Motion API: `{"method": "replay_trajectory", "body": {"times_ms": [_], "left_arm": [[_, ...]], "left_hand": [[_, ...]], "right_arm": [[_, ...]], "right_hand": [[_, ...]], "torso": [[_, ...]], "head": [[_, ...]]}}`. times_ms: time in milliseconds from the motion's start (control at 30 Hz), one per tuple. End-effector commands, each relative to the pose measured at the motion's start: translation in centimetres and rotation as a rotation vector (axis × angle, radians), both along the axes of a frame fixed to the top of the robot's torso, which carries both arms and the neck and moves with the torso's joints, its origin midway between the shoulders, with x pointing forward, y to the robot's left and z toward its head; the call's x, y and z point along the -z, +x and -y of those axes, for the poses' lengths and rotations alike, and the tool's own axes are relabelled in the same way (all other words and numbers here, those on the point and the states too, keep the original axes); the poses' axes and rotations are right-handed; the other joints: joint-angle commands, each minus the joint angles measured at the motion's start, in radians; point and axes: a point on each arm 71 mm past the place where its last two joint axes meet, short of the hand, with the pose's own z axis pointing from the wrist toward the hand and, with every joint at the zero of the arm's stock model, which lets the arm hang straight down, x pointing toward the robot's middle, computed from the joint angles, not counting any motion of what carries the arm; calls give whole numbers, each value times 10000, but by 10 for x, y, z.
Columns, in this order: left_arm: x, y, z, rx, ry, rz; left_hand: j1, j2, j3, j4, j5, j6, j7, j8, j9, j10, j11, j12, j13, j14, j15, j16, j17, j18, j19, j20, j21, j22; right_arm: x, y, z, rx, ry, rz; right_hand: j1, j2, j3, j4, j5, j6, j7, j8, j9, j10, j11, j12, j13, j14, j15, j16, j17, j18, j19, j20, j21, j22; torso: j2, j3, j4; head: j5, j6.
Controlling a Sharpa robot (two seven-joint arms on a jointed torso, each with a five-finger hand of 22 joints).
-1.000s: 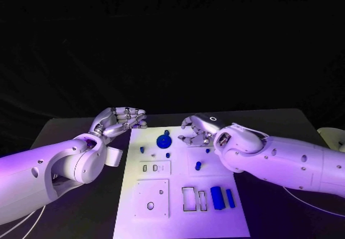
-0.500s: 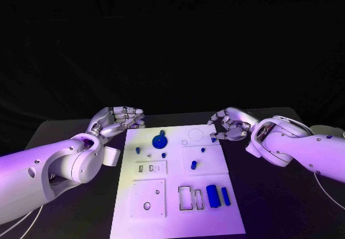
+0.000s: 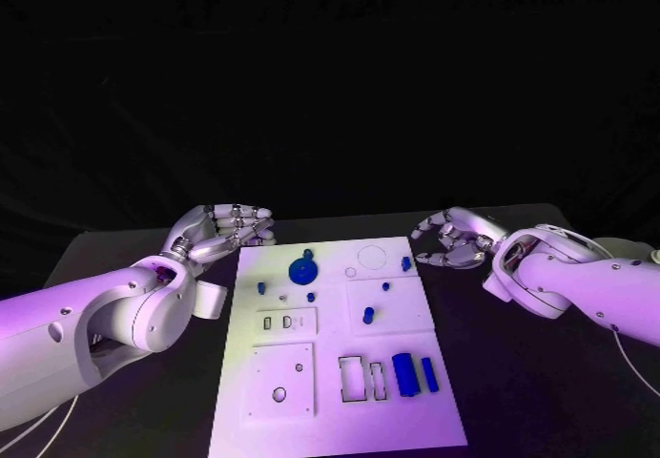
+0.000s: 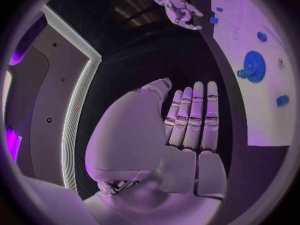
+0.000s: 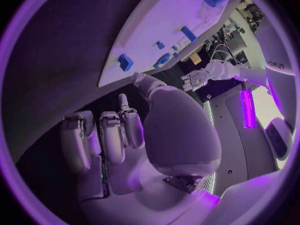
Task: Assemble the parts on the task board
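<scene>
On white task board (image 3: 344,353) — scattered blue parts (image 3: 302,271)

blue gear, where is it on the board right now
In the head view the blue gear lies on the far left part of the task board, nearest the left hand and left of an empty round recess.

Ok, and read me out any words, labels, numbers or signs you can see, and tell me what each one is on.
Nothing here reads clearly enough to quote.
On the task board: no print, only cut-outs and blue parts.
On the white casing in the right wrist view: one short dark word, too small and blurred to read.
</scene>
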Motion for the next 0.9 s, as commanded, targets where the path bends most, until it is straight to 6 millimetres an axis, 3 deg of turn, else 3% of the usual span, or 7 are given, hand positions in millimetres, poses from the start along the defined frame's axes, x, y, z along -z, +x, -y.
{"method": "replay_trajectory", "body": {"times_ms": [33, 200, 667, 800, 900], "left_arm": [[-2, 0, 2, 203, -69, 138], [-2, 0, 1, 191, -64, 145], [-2, 0, 1, 173, -53, 142], [-2, 0, 0, 157, -45, 136], [-2, 0, 0, 152, -40, 128]], "left_hand": [[87, -27, 34, -38, -40, -35, -9, -33, 11, 16, 34, -52, 6, -77, 19, -47, 11, 106, -71, -19, 36, 13], [87, -33, 38, -43, -41, -34, -8, -33, 13, 19, 35, -53, 6, -82, 20, -50, 13, 105, -74, -18, 38, 14], [87, -33, 38, -43, -41, -34, -8, -33, 13, 19, 35, -53, 6, -82, 20, -50, 13, 105, -74, -18, 38, 14], [87, -33, 38, -43, -41, -34, -8, -33, 13, 19, 35, -53, 6, -82, 20, -50, 13, 105, -74, -18, 38, 14], [88, -40, 52, -53, -41, -33, -4, -34, 17, 22, 37, -59, 6, -90, 22, -56, 17, 104, -82, -18, 42, 16]], "right_arm": [[5, 1, -2, -76, -279, 22], [14, 1, -4, -114, -432, -153], [27, 6, -17, -219, -557, -341], [28, 6, -20, -227, -547, -351], [29, 7, -21, -218, -554, -383]], "right_hand": [[-46, -47, -21, -5, -129, -5, 42, -43, -4, -19, 74, -25, 1182, 1061, 91, 42, 2635, -70, 1031, 79, 46, 2628], [-46, -46, -21, -5, -133, -5, 43, -44, -4, -25, 75, -31, 1175, 1061, 92, 42, 2635, -70, 1031, 80, 46, 2628], [-59, 30, 24, 7, -173, 128, 51, -17, 29, 25, 84, 17, 1227, 1061, 106, 42, 2635, -70, 1031, 106, 46, 2628], [-88, 183, 149, 40, -259, 417, 48, 66, 82, 79, 81, 67, 1278, 1061, 109, 42, 2635, -70, 1031, 121, 46, 2628], [-82, 315, 336, 41, -600, 790, -15, 166, 125, 158, 25, 138, 1354, 1061, 77, 42, 2635, -70, 1031, 103, 46, 2628]], "torso": [[8, 2, 4], [8, 4, -11], [1, 4, -8], [2, -2, -13], [-2, -4, -10]], "head": [[32, -17], [61, -86], [95, -128], [101, -135], [111, -135]]}}
